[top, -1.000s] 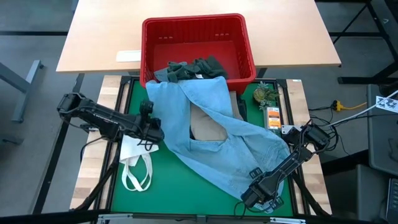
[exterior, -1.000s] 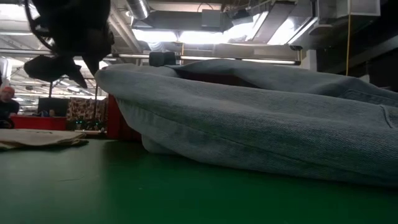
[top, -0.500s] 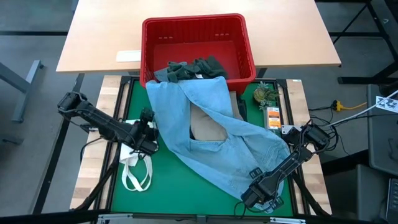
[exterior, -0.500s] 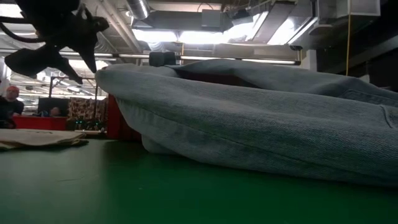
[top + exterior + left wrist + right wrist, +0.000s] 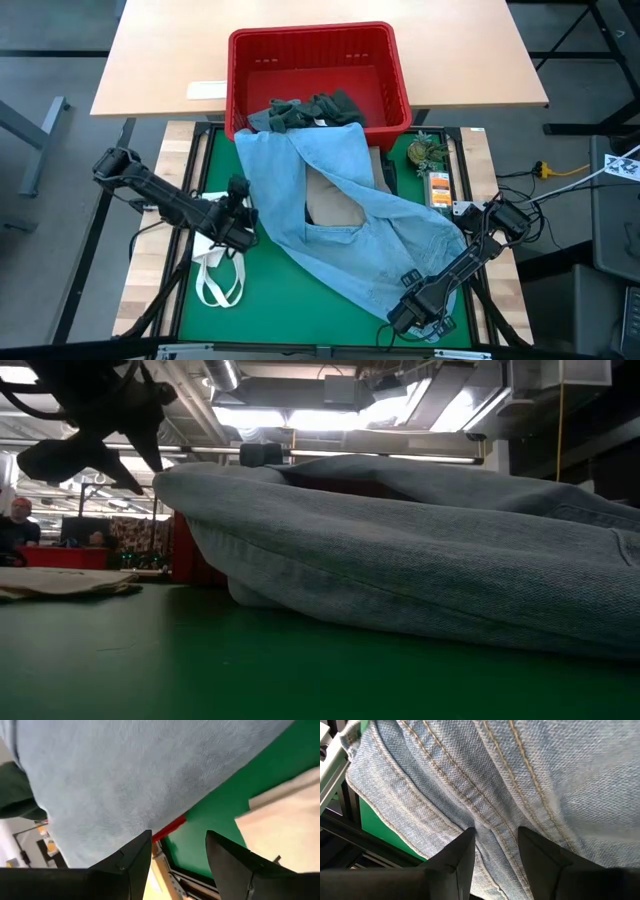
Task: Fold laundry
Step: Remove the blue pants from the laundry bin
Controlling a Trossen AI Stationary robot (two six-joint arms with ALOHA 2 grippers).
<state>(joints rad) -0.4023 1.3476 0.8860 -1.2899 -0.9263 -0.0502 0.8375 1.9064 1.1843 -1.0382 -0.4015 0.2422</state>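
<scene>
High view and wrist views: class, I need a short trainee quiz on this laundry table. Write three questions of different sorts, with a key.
1. True or false: the light blue jeans lie wholly inside the red basket.
2. Multiple choice: what lies on the mat under the left gripper? A) a white tote bag B) a towel C) a shoe
3. Short answer: over which garment is the right gripper?

Key
1. False: they spill from the basket's edge across the green mat.
2. A: the tote bag.
3. The jeans; the fingers stand open at a seam.
</scene>
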